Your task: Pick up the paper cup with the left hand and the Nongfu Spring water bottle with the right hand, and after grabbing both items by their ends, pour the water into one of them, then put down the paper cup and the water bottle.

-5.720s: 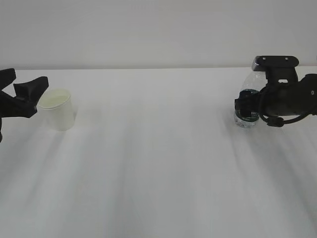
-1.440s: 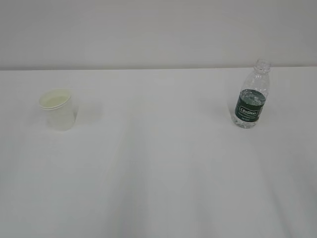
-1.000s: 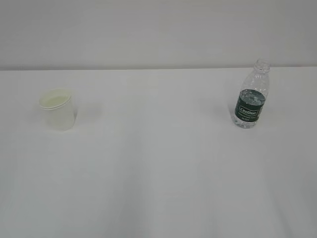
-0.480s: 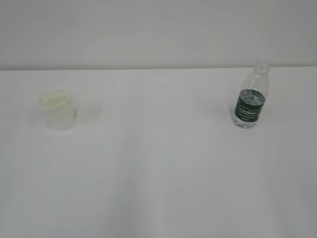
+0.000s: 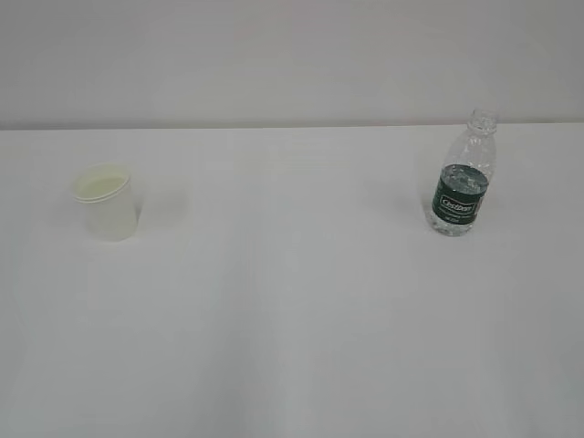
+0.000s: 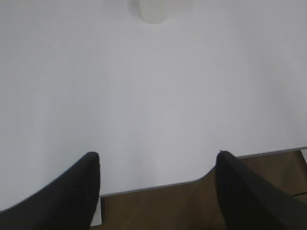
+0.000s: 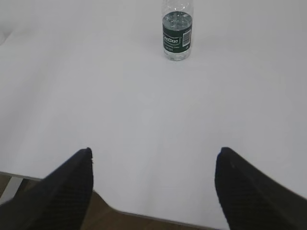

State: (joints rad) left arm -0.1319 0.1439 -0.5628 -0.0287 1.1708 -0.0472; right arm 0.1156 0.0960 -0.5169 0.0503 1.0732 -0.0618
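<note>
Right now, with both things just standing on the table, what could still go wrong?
The bottle stands upright with no cap on, so a knock could spill whatever water is left in it. The paper cup is light and open-topped, and I cannot tell how full it is; a bump could tip it. Both open grippers, left and right, sit back near the table's edge, so contact looks unlikely.

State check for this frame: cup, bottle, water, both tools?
paper cup: upright on the table, free of any tool
water bottle: upright, uncapped, free of any tool
water: partly fills the bottle
left tool: open, holding nothing, back at the table edge
right tool: open, holding nothing, back at the table edge
</note>
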